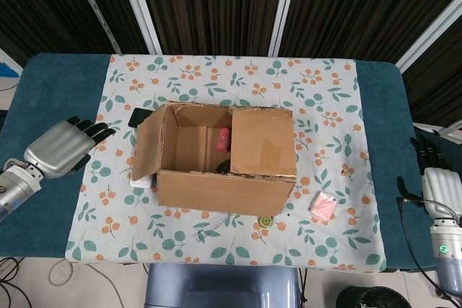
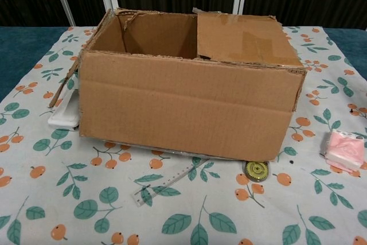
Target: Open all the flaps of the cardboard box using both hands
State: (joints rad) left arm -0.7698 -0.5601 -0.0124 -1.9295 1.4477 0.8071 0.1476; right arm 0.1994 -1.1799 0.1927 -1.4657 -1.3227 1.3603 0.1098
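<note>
- Setting: dark slatted curtains behind, teal table (image 1: pixel 43 77) with a leaf-and-orange print cloth (image 1: pixel 317 84) laid across its middle.
- Far left: left hand (image 1: pixel 61 146) hovers over the teal edge, well apart from the box, holding nothing, fingers loosely spread and pointing toward it. Reads as clear of the flap's swing.
- Left flap (image 1: pixel 148 146) is folded out and hangs down the box's left side; in the chest view only its edge shows.
- A white object (image 2: pixel 64 110) lies on the cloth against the box's left wall, partly under that flap. Can't tell what it is.
- Cardboard box (image 2: pixel 189 104) sits mid-cloth, left half of the top open. A pink-red item (image 1: pixel 224 137) is visible inside.
- Right flap (image 1: pixel 263 142) lies flat over the right half of the opening — that's the job left, and it's on the right hand's side.
- In front of the box: clear ruler (image 2: pixel 166 185), then a small round metallic piece (image 2: pixel 257 170) by the right corner.
- Pink packet (image 2: pixel 344 148) lies on the cloth right of the box, apart from it.
- Far right: right hand (image 1: pixel 433 171) is parked off the table edge, nothing in it; finger spread not readable from here.
</note>
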